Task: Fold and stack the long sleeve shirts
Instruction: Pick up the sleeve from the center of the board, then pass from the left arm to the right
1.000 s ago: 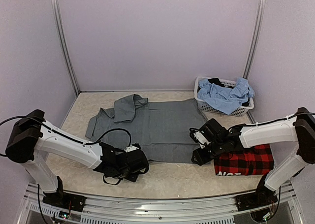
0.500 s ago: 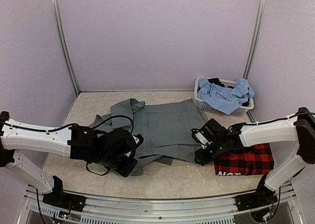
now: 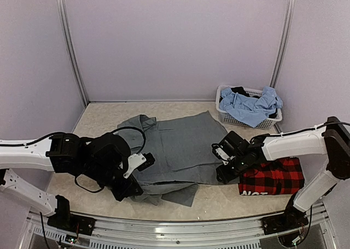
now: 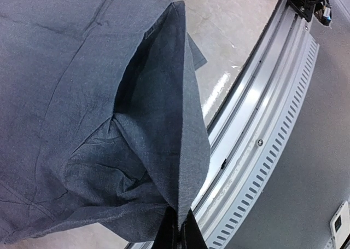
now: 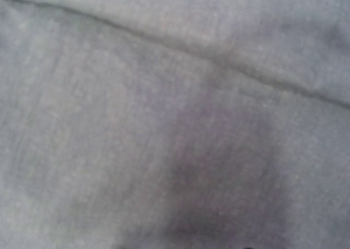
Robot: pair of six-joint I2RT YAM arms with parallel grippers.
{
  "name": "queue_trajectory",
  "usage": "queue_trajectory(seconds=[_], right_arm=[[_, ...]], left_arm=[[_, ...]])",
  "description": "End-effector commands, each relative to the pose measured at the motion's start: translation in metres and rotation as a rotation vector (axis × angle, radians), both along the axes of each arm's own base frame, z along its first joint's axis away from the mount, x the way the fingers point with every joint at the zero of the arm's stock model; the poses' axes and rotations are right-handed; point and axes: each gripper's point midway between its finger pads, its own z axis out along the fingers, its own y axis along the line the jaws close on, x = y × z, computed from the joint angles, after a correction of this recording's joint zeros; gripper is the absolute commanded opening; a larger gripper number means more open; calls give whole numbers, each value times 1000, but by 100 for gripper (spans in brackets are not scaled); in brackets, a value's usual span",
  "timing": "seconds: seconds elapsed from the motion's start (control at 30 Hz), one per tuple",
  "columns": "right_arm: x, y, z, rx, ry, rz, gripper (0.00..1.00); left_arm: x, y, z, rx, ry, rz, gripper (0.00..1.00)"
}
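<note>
**Grey shirt.** The grey shirt (image 3: 180,145) lies on the surface (image 3: 219,205) between the two arms, collar end to the left. One second ago it lay flat. Its near-left portion is now bunched and doubled over, and a loose corner points toward the near edge of the surface.

**Left gripper.** The left gripper (image 3: 124,191) is clenched on a fold of the grey shirt. In the left wrist view, the fabric rises as a raised ridge from the closed gripper (image 4: 179,235). Since the earlier frames the left arm has risen, taking the fold with it.

**Right gripper.** The right gripper (image 3: 224,174) sits at the right hem of the grey shirt, almost where it was one second ago. The right wrist view shows only blurred grey cloth at close range, so whether the gripper is released or clenched cannot be told.

**Plaid shirt.** The plaid shirt (image 3: 276,179) lies folded at the near right, just beside the right gripper, position unchanged.

**Basket.** The basket (image 3: 236,120), with a blue garment (image 3: 249,108) in it, stands at the far right.
</note>
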Motion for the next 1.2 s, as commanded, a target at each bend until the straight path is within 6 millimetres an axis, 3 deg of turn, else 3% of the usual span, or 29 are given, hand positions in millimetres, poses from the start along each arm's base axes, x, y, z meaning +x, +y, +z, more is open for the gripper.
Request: queue_trajectory(seconds=[0.0,0.17,0.33,0.47,0.53,0.77,0.93,1.0,1.07,1.17], right_arm=[[-1,9,16,35,-18,25,49],[-20,42,60,217,-112,160,52],[-63,69,78,374,-123,309,56],[-100,87,79,486,-92,417,61],[-107,91,74,500,-83,431,64],[-110,102,50,447,-82,490,68],[-100,108,33,375,-102,514,68],[-101,114,31,376,-94,540,66],[-107,120,32,405,-73,576,56],[-122,128,41,483,-34,623,29]], left_arm=[[-13,-11,30,-120,11,-138,0],[-9,-20,49,-221,37,-186,0],[5,-20,33,-195,72,-168,0],[10,-24,21,-183,94,-157,0],[10,-27,18,-184,106,-161,0],[10,-28,17,-190,110,-163,0],[11,-27,16,-189,111,-162,0],[12,-26,17,-190,109,-158,0],[16,-25,18,-191,107,-139,0],[24,-24,16,-186,101,-102,0]])
